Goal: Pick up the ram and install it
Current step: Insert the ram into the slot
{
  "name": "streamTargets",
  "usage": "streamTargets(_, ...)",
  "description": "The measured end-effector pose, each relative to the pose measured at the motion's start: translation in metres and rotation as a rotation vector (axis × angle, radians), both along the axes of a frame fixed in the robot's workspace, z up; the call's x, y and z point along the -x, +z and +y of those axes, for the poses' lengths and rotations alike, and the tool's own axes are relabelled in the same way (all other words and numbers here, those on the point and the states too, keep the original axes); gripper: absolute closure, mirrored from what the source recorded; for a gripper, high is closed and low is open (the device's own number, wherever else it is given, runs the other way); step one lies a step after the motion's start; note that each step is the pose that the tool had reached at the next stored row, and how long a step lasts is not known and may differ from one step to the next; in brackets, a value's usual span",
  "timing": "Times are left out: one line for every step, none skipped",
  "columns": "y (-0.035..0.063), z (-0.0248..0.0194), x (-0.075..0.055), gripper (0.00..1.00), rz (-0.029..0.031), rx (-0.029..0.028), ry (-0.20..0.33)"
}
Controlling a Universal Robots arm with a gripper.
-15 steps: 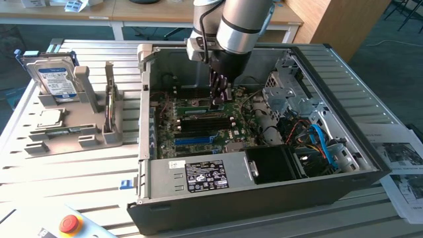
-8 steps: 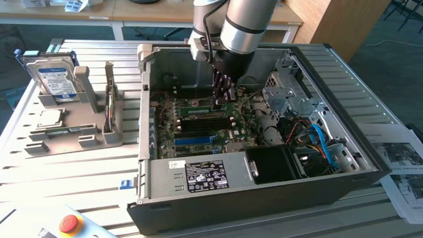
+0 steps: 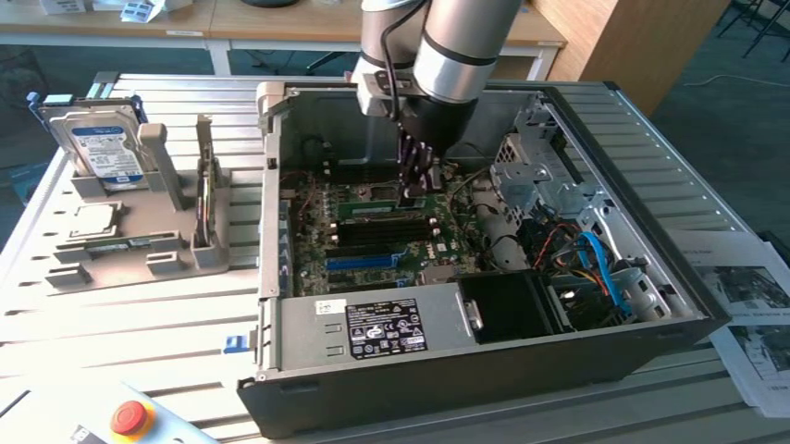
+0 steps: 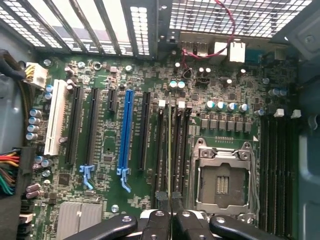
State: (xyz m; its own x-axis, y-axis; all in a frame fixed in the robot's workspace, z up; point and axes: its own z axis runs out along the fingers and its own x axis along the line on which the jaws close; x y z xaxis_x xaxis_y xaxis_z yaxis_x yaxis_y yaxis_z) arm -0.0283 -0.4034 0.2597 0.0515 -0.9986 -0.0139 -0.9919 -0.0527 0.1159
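Ram [image 4: 170,150] edge-on, pinched between nearly closed jaws of gripper [image 4: 170,196], above black slots of motherboard [image 4: 106,137]

The arm [image 3: 450,46] is a round silver-grey tube with a black ring, a black cable [image 3: 388,55] runs along it, and the black gripper [image 4: 169,196] has small silver screws [image 4: 159,214].

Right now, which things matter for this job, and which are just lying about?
In the job: thin green ram stick, black gripper clamping it, black motherboard slots.
Lying about: silver blue-labelled hard drive, red button, printed papers.
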Motion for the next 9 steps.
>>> streamTargets(0.0,-0.0013,-0.0002,0.88,0.0001,0.0,0.0)
streamTargets(0.0,-0.0028,-0.0005,0.88,0.0002,0.0,0.0)
streamTargets(0.0,-0.0042,-0.0009,0.88,0.0002,0.0,0.0)
streamTargets(0.0,-0.0052,-0.0011,0.88,0.0003,0.0,0.0)
streamTargets(0.0,-0.0053,-0.0011,0.88,0.0003,0.0,0.0)
streamTargets(0.0,-0.0053,-0.0011,0.88,0.0004,0.0,0.0)
streamTargets(0.0,-0.0053,-0.0011,0.88,0.0003,0.0,0.0)
streamTargets(0.0,-0.0053,-0.0011,0.88,0.0003,0.0001,-0.001)
streamTargets(-0.0001,-0.0053,-0.0013,0.88,0.0003,0.0001,-0.007)
